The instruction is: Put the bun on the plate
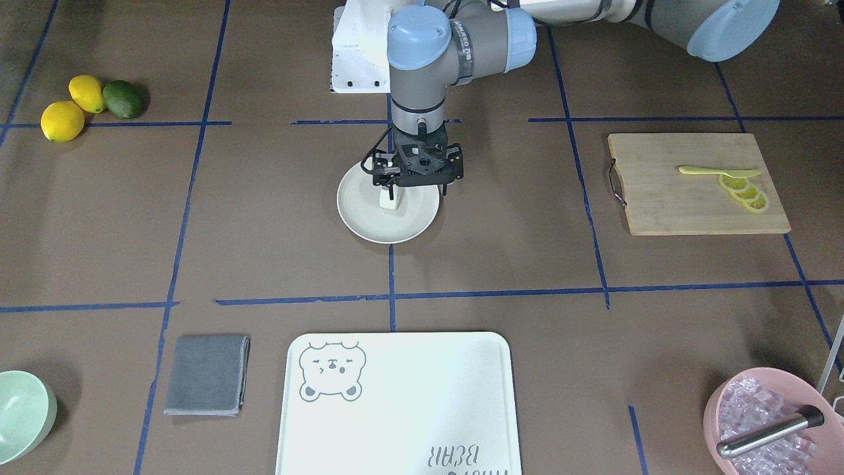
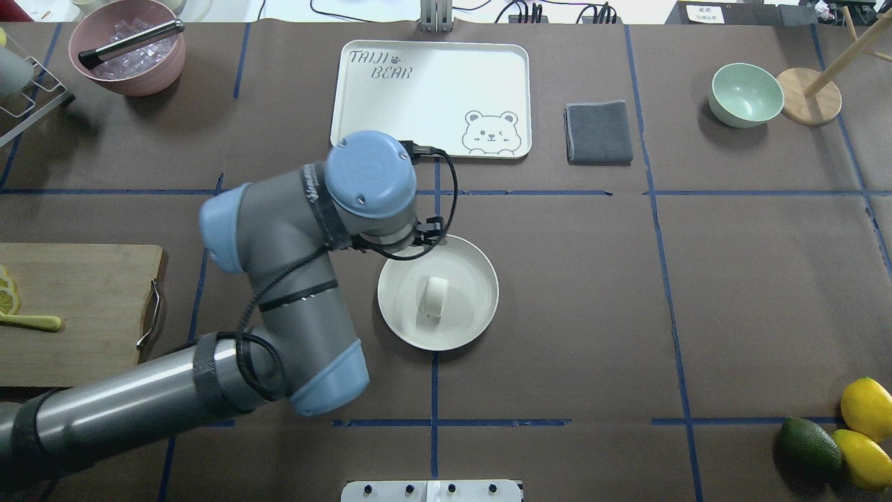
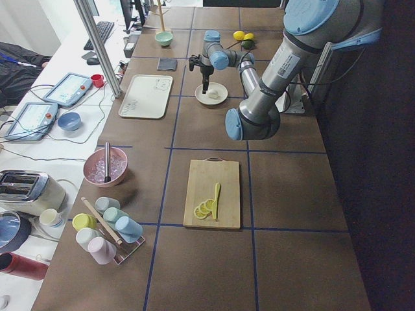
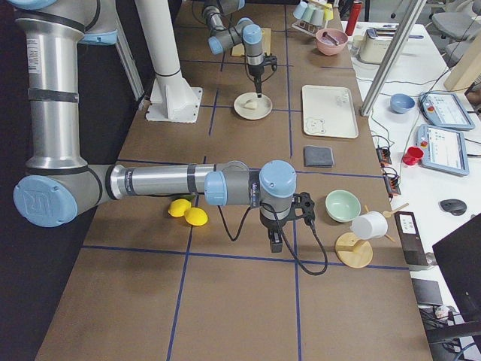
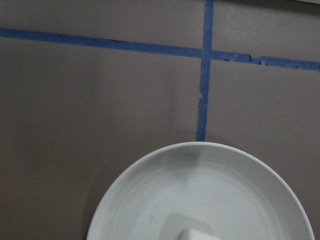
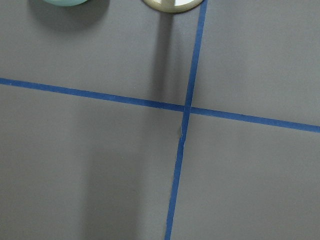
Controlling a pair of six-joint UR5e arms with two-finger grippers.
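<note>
At the centre of the worktop, the plate (image 2: 475, 282) lies flat, and the bun (image 2: 435, 297) rests on it near the middle, on its side. No finger touches the bun.

The left hand (image 1: 420, 190) hangs above the plate and points straight down. Its fingers (image 1: 394, 191) stand wide apart and hold nothing. The left wrist view looks down on the plate rim and shows only the top of the bun at its lower edge.

The right hand (image 4: 276, 242) points down over bare worktop toward the right end. It appears only in the exterior right view, so its finger spacing cannot be told.

Other items, by position:
- Operators' edge, middle: white bear-printed tray (image 2: 432, 84).
- Beside the tray toward the right end: folded grey cloth (image 2: 599, 132), then a pale green bowl (image 2: 746, 94).
- Operators' edge, left corner: pink bowl (image 2: 139, 80) holding ice and a metal tool.
- Left end: wooden cutting board (image 2: 83, 314) carrying lemon slices.
- Robot-side right corner: two lemons (image 2: 864, 408) and an avocado (image 2: 808, 445).
</note>
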